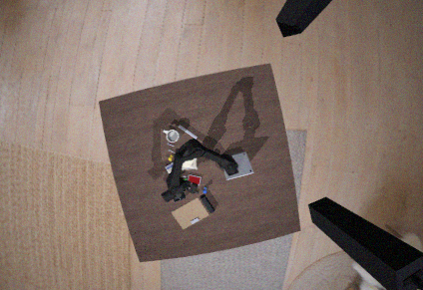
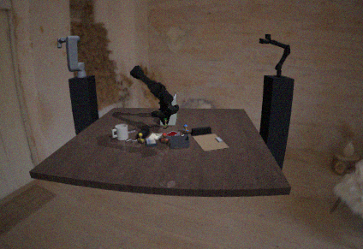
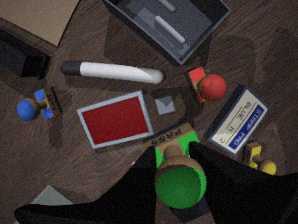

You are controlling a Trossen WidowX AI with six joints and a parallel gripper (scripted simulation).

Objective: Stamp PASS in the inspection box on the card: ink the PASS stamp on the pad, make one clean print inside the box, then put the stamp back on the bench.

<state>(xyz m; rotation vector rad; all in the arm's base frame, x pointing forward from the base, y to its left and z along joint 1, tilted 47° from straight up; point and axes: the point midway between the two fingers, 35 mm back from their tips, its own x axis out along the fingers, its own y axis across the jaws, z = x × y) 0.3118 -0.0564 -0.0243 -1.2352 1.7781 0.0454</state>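
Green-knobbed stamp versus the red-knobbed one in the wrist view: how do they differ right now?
The green-knobbed stamp is clamped between the gripper fingers; the red-knobbed stamp stands free on the bench. The green one points its knob at the camera; the red one stands upright. Both have round knobs.

Ink pad (image 3: 116, 120) left of stamp (image 3: 178, 183), marker (image 3: 113, 71) beyond, tray (image 3: 165, 10) probably farthest.
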